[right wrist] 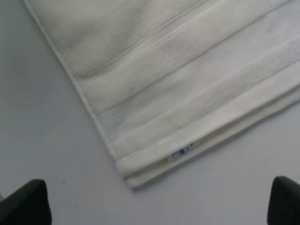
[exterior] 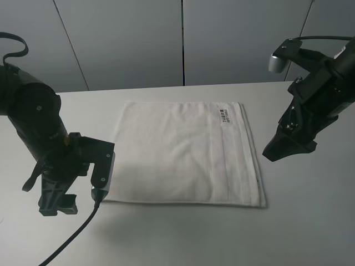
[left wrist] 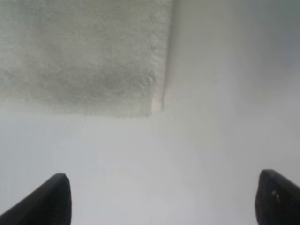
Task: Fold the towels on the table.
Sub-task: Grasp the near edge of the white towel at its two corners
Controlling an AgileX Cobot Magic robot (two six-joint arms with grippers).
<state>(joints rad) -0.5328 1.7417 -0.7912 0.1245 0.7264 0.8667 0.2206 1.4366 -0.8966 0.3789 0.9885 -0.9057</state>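
Observation:
The white terry towel [exterior: 183, 155] lies flat in the middle of the white table [exterior: 177, 238], with its dark-printed label [exterior: 224, 116] near its far right corner. My left gripper [exterior: 58, 208] is open and empty, above the table just off the towel's near left corner. The left wrist view shows that corner [left wrist: 84, 56] beyond the gripper [left wrist: 161, 201]. My right gripper [exterior: 277, 152] is open and empty, above the table beside the towel's right edge. The right wrist view shows a layered towel corner [right wrist: 187, 79] with border bands and a small tag [right wrist: 182, 153], beyond the gripper [right wrist: 154, 206].
A grey panelled wall [exterior: 183, 39] stands behind the table's far edge. A black cable [exterior: 69, 241] trails from my left arm across the near left of the table. Bare tabletop surrounds the towel on all sides.

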